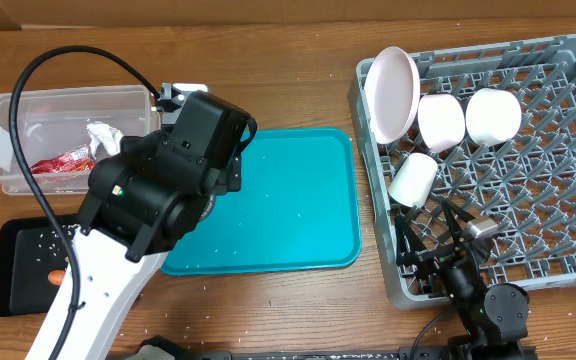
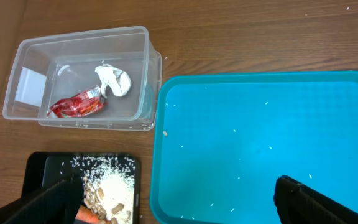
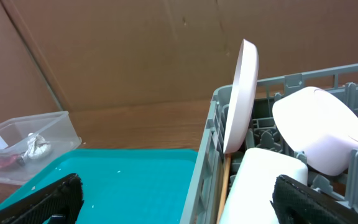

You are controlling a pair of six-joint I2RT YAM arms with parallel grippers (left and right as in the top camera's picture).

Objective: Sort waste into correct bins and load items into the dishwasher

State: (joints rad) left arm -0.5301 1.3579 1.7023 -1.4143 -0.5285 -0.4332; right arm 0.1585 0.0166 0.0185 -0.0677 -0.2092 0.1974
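While the right gripper (image 3: 179, 205) and left gripper (image 2: 179, 205) gape empty, the left sits nearer the teal tray's (image 2: 303, 93) stray rice crumbs (image 2: 234, 130).

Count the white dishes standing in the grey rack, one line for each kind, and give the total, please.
Plate: 1
Bowls: 2
Cup: 1
Total: 4

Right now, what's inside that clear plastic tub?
The clear tub holds a red snack wrapper and a crumpled white tissue, side by side. The rest of its floor looks bare. Whatever lies beneath those two is covered.
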